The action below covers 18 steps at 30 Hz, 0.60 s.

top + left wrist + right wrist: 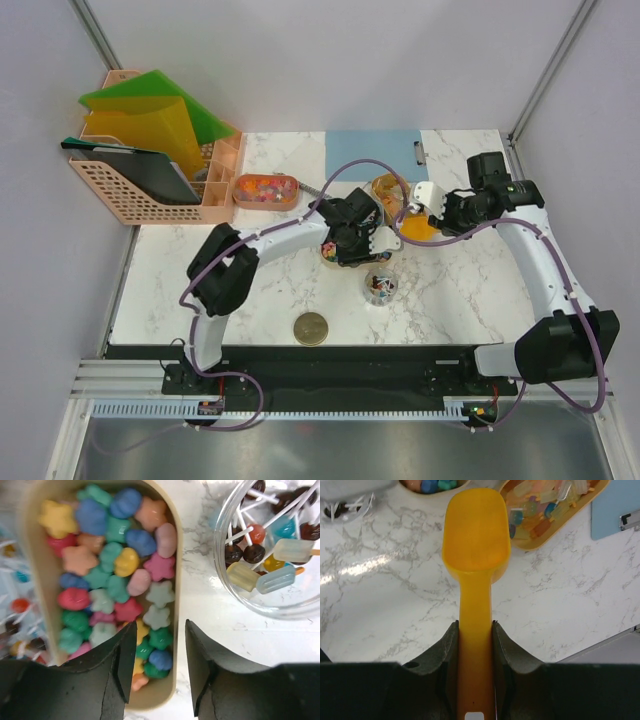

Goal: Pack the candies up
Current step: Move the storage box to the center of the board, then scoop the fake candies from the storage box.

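Under the left wrist, the pastel flower-shaped candies [107,570] fill a cream oval plastic tub [176,580] standing on the white marble tabletop [210,615], just beside a clear glass bowl [295,602] of lollipops [255,552]. Left gripper [160,645] is partly spread and holds nothing. One finger is over the candies, the other over bare marble, with the tub wall in the gap and no clear contact. Right gripper [474,627] is clamped on the handle of the long orange plastic scoop [476,535]. The scoop's bowl is empty and points toward a tan tray [540,542] of translucent wrapped candies [540,510]. Handling call: the pieces are tiny, light, loose and rounded, probably hard-shelled or gummy. They'd roll and scatter, and two fingers would pinch one at best. Don't grab the candies directly; go under the heap with the scoop and keep it level, because they'll slide off the smooth plastic if it tilts. Steady the tub by its rim wall, since it looks light enough to skate on marble. Lollipops could be taken by the sticks. The wrapped ones look slippery.
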Tool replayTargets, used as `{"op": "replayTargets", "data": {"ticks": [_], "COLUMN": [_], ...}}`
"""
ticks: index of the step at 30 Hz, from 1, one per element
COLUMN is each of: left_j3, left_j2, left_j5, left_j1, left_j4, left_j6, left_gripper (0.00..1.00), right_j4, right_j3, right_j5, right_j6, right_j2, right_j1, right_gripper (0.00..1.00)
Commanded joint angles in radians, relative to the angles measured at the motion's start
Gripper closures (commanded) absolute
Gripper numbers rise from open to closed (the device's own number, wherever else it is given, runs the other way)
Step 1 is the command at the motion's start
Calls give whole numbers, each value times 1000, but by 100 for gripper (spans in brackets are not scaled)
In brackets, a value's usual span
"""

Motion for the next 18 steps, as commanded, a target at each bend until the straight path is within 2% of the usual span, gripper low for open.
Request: {"op": "replayTargets", "data": {"ticks": [1,5,8,11,13,18], "left_j3": [64,78,-25,-170,-269,-402], "left_j2": [-197,-295,-367,-402,-419,-395], "left_j5": [-24,-44,-55,-32,5,-6], "left_j1": [3,21,45,126,162,216], "left_j4": [23,-8,-6,-6,10,63], "left_j6": [-43,-50,-100,-149,-189,-201], "left_gripper": [49,48,55,98,98,98], "right_j4": [-132,-230,-295,-344,-362,-416], "right_j3": [58,148,239,328,360,422], "right_j5": [25,19,39,81,111,187], "right_j6": [-174,-252,-270,-290,-300,-271], "right_j2": [-10,46,117,183,209,277], "right_j1": [-7,-5,16,42,76,166], "right_gripper": [100,100,100,100,100,100]}}
